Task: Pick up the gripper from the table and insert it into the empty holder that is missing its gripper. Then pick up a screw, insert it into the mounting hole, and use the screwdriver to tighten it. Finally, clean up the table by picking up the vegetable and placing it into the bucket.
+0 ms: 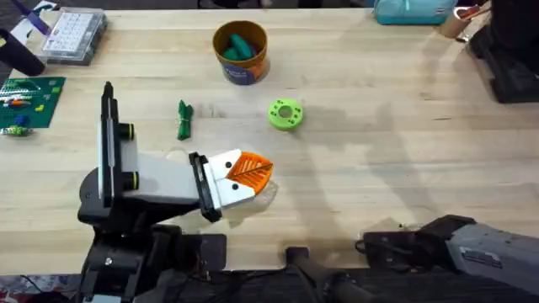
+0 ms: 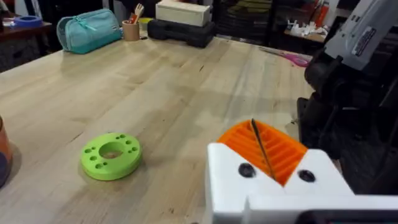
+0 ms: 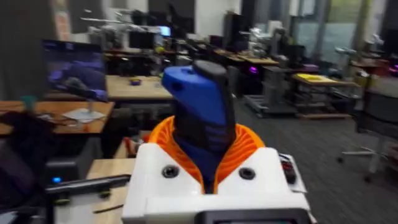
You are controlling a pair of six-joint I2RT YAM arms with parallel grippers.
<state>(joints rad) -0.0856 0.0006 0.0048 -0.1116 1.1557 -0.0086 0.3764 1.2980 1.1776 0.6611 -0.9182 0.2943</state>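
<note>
My left gripper (image 1: 253, 171) hovers low over the table (image 1: 404, 143) at front centre, its orange pads (image 2: 283, 152) shut together with a thin dark line along their seam. The dark green vegetable (image 1: 184, 119) lies on the wood just beyond it. Farther back stands the orange bucket (image 1: 240, 52) with teal pieces inside. My right arm (image 1: 459, 244) is folded at the front right edge. In the right wrist view my right gripper (image 3: 206, 132) is shut on the blue screwdriver (image 3: 198, 93) and faces out into the room. The once-loose gripper, holder and screw are on my left gripper.
A lime green disc with holes (image 1: 285, 114) (image 2: 111, 154) lies right of the vegetable. A clear parts box (image 1: 72, 34) and a green board (image 1: 29, 99) sit at the far left. A teal pouch (image 2: 87, 28) and black case (image 2: 180, 28) line the far edge.
</note>
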